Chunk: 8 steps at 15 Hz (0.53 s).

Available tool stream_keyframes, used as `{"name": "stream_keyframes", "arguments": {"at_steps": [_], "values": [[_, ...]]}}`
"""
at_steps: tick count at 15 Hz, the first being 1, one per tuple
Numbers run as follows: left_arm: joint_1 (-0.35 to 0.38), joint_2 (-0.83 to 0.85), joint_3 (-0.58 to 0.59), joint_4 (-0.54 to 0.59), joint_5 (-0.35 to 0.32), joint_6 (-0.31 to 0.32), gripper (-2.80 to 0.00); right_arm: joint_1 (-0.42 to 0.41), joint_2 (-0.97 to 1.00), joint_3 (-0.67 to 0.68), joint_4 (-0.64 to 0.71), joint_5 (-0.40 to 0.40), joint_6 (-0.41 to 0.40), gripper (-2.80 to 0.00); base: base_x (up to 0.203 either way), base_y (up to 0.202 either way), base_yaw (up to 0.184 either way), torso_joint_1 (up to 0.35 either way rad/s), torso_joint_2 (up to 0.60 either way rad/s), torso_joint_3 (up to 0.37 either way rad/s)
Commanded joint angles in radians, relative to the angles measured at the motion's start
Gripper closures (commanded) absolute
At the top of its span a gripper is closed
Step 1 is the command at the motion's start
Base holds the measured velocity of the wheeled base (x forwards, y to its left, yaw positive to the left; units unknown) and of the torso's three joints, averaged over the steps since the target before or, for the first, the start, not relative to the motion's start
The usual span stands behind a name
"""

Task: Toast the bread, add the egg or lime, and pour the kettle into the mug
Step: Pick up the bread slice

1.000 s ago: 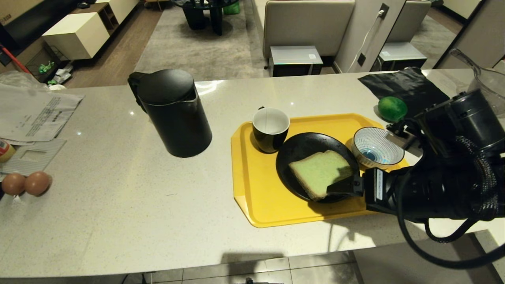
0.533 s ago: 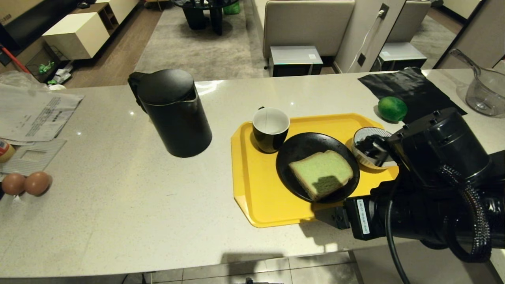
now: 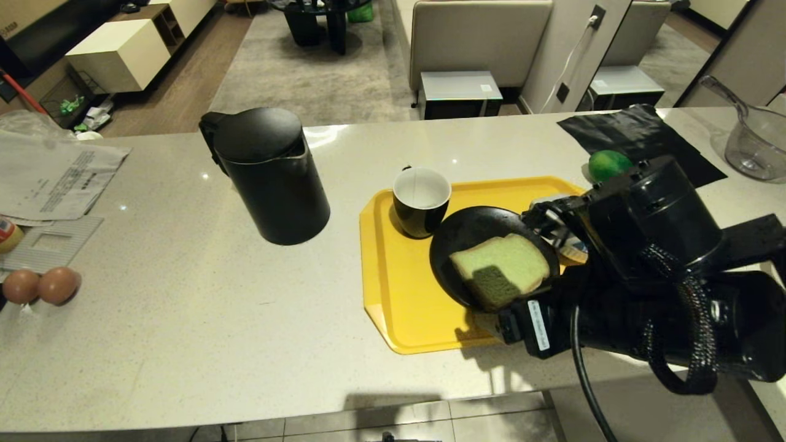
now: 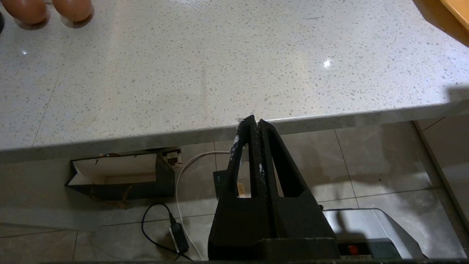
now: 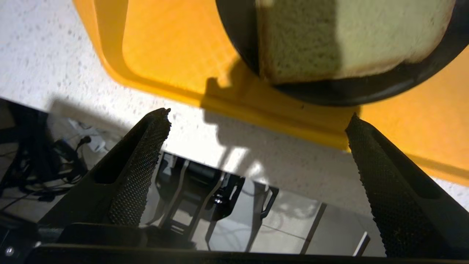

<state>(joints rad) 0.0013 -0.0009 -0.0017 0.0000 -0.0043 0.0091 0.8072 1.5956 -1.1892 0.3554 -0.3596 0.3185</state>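
Since the bread (image 3: 500,269) lies flat on the black plate (image 3: 457,236) with its pale green face up, nothing gripping it, the step in hand reads as the first one: picking up the slice for toasting. The plate sits around the middle of the yellow tray (image 3: 393,270), and the mug (image 3: 421,201) stands upright just beside the plate on its far-left side, white inside and apparently empty. No toaster shows in any view.

Just off the tray's near edge, the right gripper (image 5: 256,121) hangs with its fingers (image 5: 141,161) spread wide and nothing between them; in the right wrist view the tray rim and the near crust of the slice lie just beyond the fingertips. The right arm's bulk hides the tray's right end in the head view.

Farther out, the kettle (image 3: 270,175) stands upright with its lid on, left of the tray and well apart from it. The lime (image 3: 607,164) rests beyond the tray's far-right corner, beside a black sheet (image 3: 638,138). Two eggs (image 3: 40,285) sit touching each other at the counter's far left edge. The left gripper (image 4: 255,126) is parked below the counter's near edge, fingers pressed together and empty.

Next, I judge, the right gripper needs to go forward over the rim, low enough to straddle the slice's edge, before closing gently on soft bread.
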Motion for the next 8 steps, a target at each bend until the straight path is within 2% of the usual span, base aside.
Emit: {"name": "stream_keyframes", "arguments": {"at_steps": [1,4,6,8], "values": [[0.0,0.001,0.0,0.0,0.0,0.0,0.0,0.001,0.083,-0.093,0.06,-0.008,0.012,-2.8,0.0,0.0,0.0,0.0,0.0,0.0],[0.0,0.001,0.0,-0.001,0.0,0.0,0.0,0.01,0.133,-0.137,0.079,-0.048,0.006,-2.8,0.0,0.0,0.0,0.0,0.0,0.0],[0.0,0.001,0.0,0.0,0.0,0.0,0.0,0.013,0.162,-0.135,0.078,-0.109,-0.043,-2.8,0.0,0.0,0.0,0.0,0.0,0.0],[0.0,0.001,0.0,-0.001,0.0,0.0,0.0,0.013,0.175,-0.143,0.072,-0.118,-0.07,-2.8,0.0,0.0,0.0,0.0,0.0,0.0]]}}
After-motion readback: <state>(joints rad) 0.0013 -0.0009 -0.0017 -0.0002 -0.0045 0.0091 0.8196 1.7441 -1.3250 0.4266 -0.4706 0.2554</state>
